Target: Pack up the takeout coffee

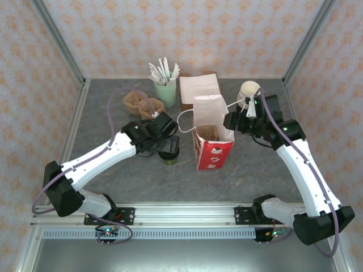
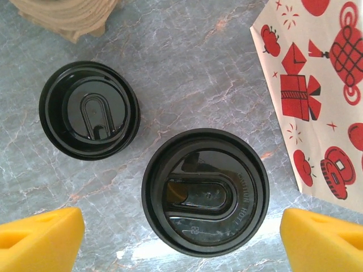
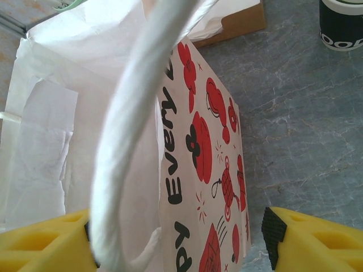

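My left jaws are open wide and hold nothing. They hang right over the takeout coffee (image 2: 204, 192), with a gap on each side of its black lid. The coffee stands on the gray counter (image 2: 187, 68), just beside the red-and-white bag (image 2: 317, 85) and near a loose black lid (image 2: 89, 110). My right jaws are open too, up at the top of the bag. Its white rope handle (image 3: 130, 130) runs between them, not squeezed.

**Bright, even light; the nearest things are soft**

We see bright, even light from above in all views. Shadows on the bench (image 1: 227, 181) are soft and pale. The black lid of the takeout coffee (image 2: 204, 192) carries dull reflections. In the right wrist view, the white bag handle (image 3: 136, 130) is out of focus.
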Available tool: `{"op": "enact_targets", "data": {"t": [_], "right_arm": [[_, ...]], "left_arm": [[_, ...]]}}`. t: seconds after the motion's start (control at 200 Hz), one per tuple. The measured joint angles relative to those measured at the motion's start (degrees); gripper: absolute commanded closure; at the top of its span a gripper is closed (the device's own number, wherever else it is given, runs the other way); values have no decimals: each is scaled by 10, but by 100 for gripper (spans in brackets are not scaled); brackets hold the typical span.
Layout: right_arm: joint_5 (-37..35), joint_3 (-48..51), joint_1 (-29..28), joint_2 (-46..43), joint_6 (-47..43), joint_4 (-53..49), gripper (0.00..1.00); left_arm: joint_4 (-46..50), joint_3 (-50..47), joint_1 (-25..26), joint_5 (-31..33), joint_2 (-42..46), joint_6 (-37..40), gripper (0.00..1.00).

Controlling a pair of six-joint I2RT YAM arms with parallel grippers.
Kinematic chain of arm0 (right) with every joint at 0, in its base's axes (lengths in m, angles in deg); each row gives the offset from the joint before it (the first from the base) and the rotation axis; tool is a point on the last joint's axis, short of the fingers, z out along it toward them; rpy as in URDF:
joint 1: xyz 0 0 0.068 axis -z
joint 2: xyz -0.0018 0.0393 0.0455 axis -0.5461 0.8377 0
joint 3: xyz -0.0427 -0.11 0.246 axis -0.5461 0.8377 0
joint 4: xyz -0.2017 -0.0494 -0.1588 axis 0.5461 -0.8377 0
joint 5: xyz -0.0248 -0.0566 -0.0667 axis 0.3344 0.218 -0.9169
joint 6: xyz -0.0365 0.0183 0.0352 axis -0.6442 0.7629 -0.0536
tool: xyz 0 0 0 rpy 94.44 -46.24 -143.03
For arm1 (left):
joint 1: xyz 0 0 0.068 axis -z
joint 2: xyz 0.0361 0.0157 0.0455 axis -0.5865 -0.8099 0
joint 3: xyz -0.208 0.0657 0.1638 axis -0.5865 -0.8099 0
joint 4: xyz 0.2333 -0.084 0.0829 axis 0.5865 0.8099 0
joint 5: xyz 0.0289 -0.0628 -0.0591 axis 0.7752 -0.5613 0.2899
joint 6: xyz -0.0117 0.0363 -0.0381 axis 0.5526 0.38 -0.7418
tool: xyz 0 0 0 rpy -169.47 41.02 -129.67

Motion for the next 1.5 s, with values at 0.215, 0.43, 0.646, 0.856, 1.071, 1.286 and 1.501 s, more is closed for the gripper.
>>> {"op": "enact_targets", "data": {"t": [0.215, 0.43, 0.646, 0.856, 1.071, 1.286, 1.501], "right_arm": [[2, -7, 1, 21, -2, 3, 26], [10, -7, 1, 35, -4, 5, 26], [13, -17, 1, 39, -10, 5, 26], [13, -26, 1, 39, -15, 5, 26], [13, -26, 1, 39, -15, 5, 26], [13, -26, 3, 56, -17, 5, 26], [13, -26, 4, 58, -20, 5, 26]], "left_arm": [[-10, -3, 5, -13, -35, -14, 10], [-18, -4, 7, -14, -68, -34, 14], [-21, -4, 8, -15, -83, -50, 18], [-14, -3, 12, -15, -90, -61, 21], [-2, -2, 13, -17, -91, -63, 16], [4, -2, 13, -28, -91, -67, 14], [12, -2, 16, -36, -91, -76, 15]]}}
